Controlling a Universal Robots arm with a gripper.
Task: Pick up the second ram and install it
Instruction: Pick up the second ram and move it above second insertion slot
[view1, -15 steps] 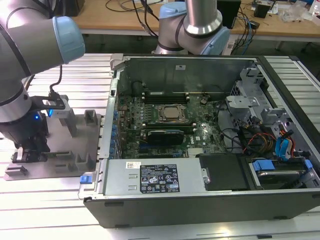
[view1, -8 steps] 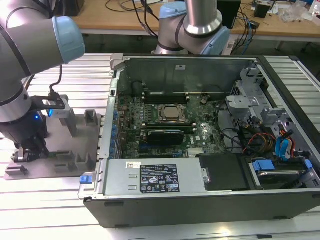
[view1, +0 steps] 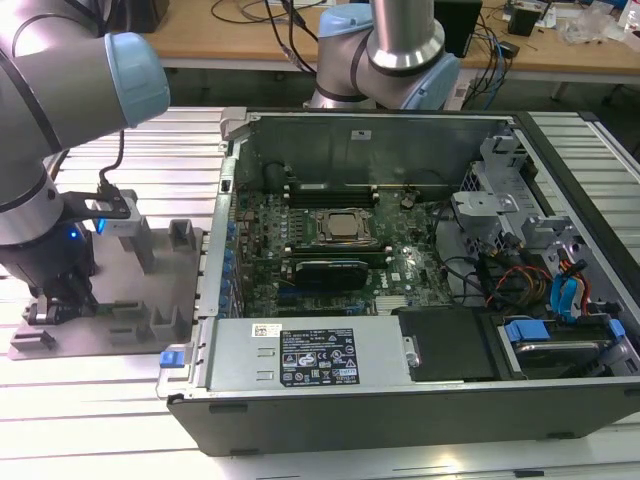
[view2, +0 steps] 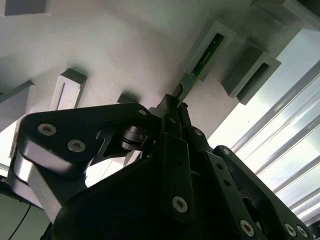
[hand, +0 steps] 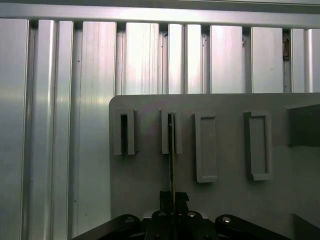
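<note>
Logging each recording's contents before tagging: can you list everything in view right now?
slotted aluminium table: one, silver, under everything.
grey plastic fixture plate with slotted holders: one, grey, on the table, exterior view's left.
thin green circuit-board ram stick: one, green, far end in a fixture slot, near end clamped.
open metal computer case: one, dark grey, middle of the table.
green motherboard: one, green, inside the case.
square metallic processor: one, silver, mid-motherboard.
robot arm: two, grey with pale blue caps, one above the fixture, one behind the case.
black gripper: one, black, shut on the ram stick.
</note>
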